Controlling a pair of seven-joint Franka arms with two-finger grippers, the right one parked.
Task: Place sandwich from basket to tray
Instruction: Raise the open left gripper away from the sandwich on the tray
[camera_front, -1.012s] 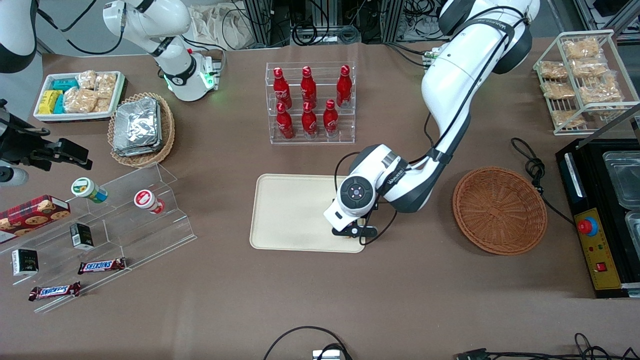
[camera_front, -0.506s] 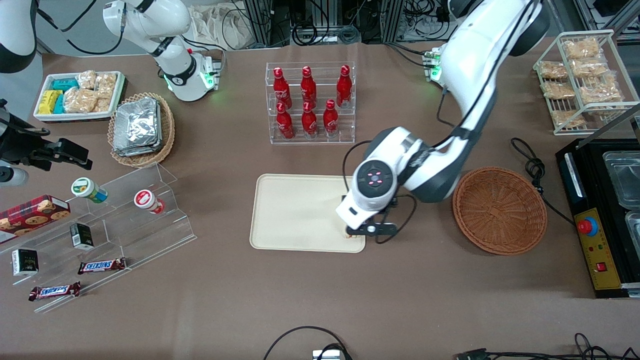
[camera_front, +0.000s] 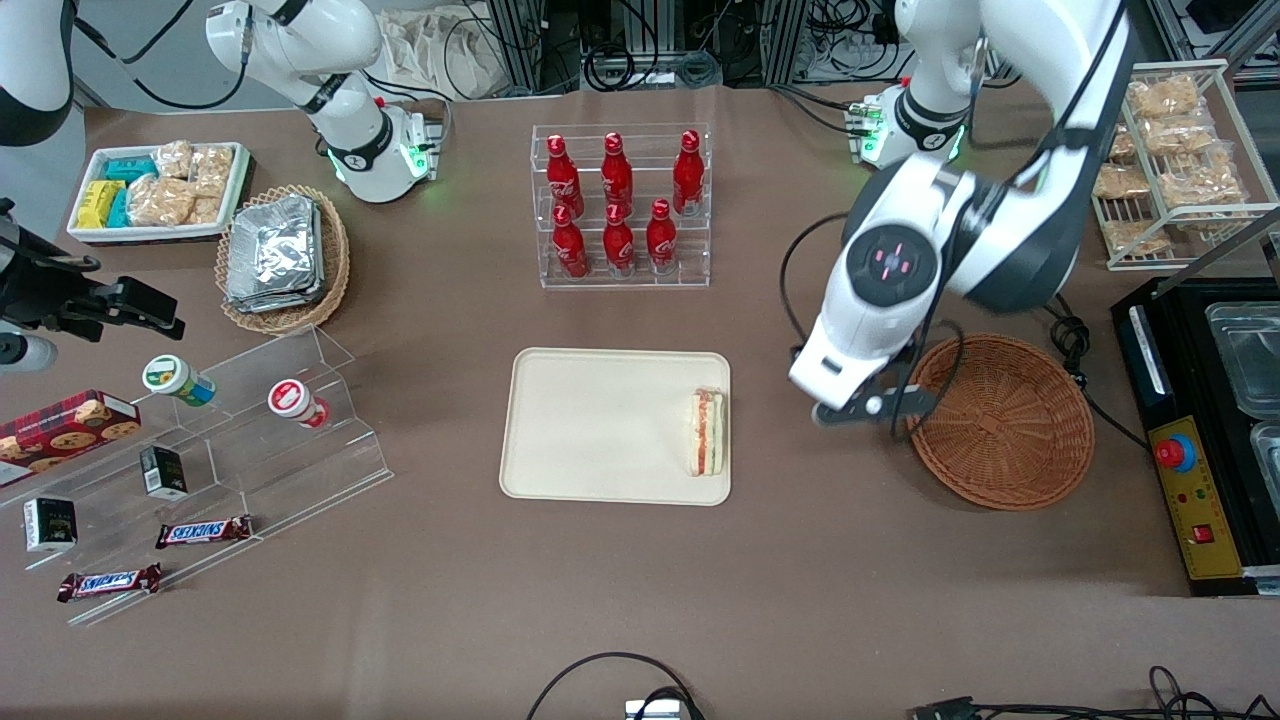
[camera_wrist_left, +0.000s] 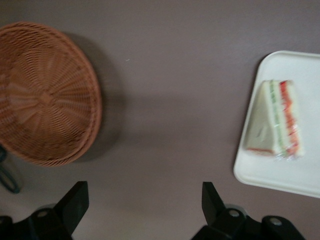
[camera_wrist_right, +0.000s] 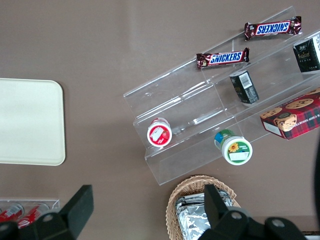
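Observation:
The sandwich (camera_front: 708, 432) (camera_wrist_left: 275, 120), a pale wedge with red and green filling, lies on the cream tray (camera_front: 590, 425) (camera_wrist_left: 295, 172) at the tray's end nearest the working arm. My left gripper (camera_front: 868, 406) (camera_wrist_left: 144, 207) hangs open with nothing between its fingers, raised above the bare table between the tray and the reddish-brown wicker basket (camera_front: 998, 420) (camera_wrist_left: 42, 92). The basket holds nothing.
A clear rack of red bottles (camera_front: 620, 205) stands farther from the front camera than the tray. A black appliance (camera_front: 1205, 440) and a wire rack of snack bags (camera_front: 1165, 150) sit at the working arm's end. A tan basket of foil packets (camera_front: 280, 255) and an acrylic shelf (camera_front: 230, 450) lie toward the parked arm's end.
My gripper has let go of the sandwich, risen and swung off the tray toward the basket. The sandwich, earlier hidden under the gripper, now lies uncovered on the tray.

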